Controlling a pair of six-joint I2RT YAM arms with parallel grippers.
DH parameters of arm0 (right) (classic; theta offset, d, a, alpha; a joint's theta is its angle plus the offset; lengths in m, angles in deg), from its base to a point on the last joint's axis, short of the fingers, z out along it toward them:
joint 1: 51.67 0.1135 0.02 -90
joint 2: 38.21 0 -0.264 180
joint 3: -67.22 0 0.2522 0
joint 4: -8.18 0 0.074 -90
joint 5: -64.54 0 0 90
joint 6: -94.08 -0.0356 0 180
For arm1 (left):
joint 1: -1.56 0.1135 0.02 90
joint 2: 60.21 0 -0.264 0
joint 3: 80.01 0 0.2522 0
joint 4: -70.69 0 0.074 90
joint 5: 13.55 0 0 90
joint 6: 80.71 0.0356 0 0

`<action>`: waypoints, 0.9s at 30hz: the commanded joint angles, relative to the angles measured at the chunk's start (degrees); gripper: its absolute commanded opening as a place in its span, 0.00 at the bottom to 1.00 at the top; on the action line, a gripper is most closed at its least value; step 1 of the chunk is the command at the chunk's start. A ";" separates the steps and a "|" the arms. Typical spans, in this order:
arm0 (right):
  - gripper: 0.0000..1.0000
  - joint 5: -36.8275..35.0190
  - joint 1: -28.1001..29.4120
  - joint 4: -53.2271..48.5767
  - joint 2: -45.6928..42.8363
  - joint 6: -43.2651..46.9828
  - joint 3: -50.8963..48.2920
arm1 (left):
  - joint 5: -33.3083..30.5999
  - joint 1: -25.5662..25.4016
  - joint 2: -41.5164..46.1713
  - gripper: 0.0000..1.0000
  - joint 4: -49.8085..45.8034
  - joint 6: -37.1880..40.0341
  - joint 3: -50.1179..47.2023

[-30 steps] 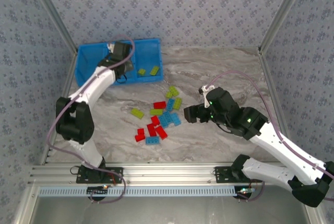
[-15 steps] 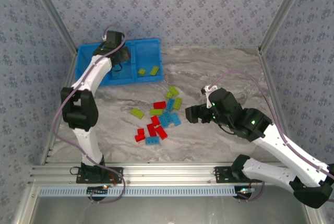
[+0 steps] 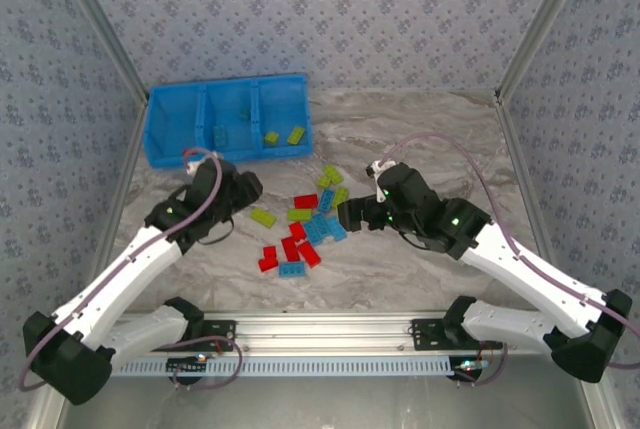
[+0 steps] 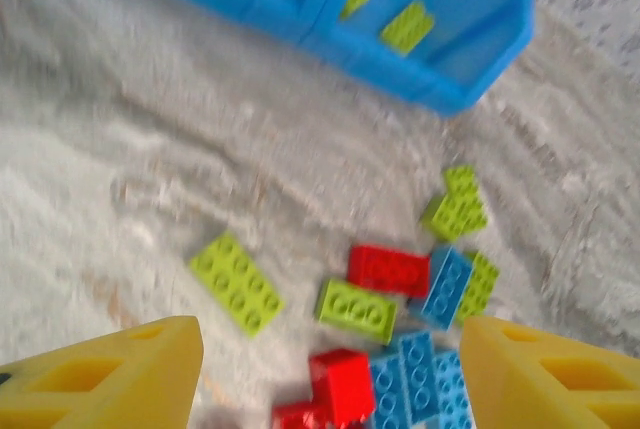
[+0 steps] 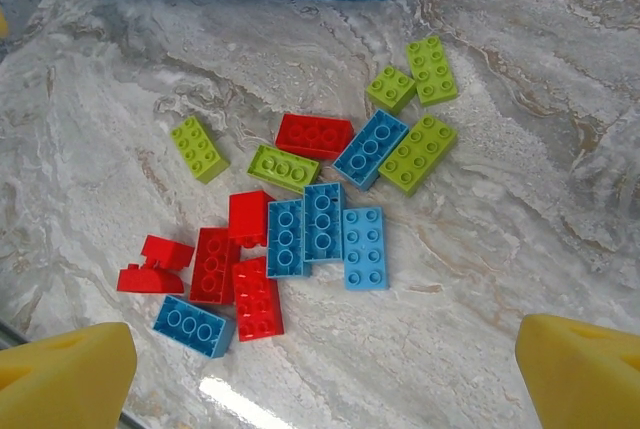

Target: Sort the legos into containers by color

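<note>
The legos lie in a loose pile (image 3: 305,229) mid-table: red (image 5: 314,135), light blue (image 5: 364,247) and lime green (image 5: 199,147) bricks. The blue bin tray (image 3: 170,124) stands at the back left. Two green bricks (image 3: 284,135) lie in its right compartment and a blue one (image 3: 219,135) in the middle one. My left gripper (image 3: 243,189) hovers open just left of the pile, with a green brick (image 4: 237,282) and a red one (image 4: 340,381) ahead of its fingers (image 4: 100,374). My right gripper (image 3: 352,217) is open at the pile's right edge, nothing between its fingers (image 5: 585,369).
Patterned walls enclose the marbled table (image 3: 430,139) on three sides. An aluminium rail (image 3: 330,334) runs along the near edge by the arm bases. Bare table spreads behind and to the right of the pile.
The left arm has swung back from above the bin and come over the table left of the pile. The right gripper has shifted a little left toward the pile.
</note>
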 commanded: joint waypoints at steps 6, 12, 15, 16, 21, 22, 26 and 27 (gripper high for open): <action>1.00 0.49 2.34 0.14 1.79 -0.97 0.24 | -0.30 -5.24 -9.06 0.76 2.67 -11.93 -5.12; 1.00 -1.09 2.88 -1.77 -0.05 -1.85 -0.91 | -0.59 -5.12 -20.22 0.96 6.13 -14.66 -4.10; 1.00 -1.53 2.89 -2.34 -0.83 -1.87 -0.84 | -1.22 -3.51 -24.81 0.97 8.15 -14.98 -3.53; 1.00 -1.74 2.95 -2.65 -1.01 -1.83 -0.68 | -0.87 -2.62 -26.29 0.97 9.28 -14.76 -3.61; 1.00 -2.85 2.90 -3.31 -1.67 -1.41 -1.06 | 2.33 0.83 -33.57 0.83 11.46 -7.77 -1.21; 1.00 -2.86 2.89 -3.36 -1.58 -1.26 -1.08 | 3.07 1.02 -34.82 0.81 10.54 -6.44 -0.31; 1.00 -3.15 2.83 -3.26 -1.15 -1.08 -1.17 | 4.10 1.03 -36.41 0.64 9.77 -4.80 -1.00; 1.00 -3.18 2.84 -2.97 -1.06 -1.12 -1.25 | 4.05 1.07 -36.41 0.60 9.90 -4.44 -1.47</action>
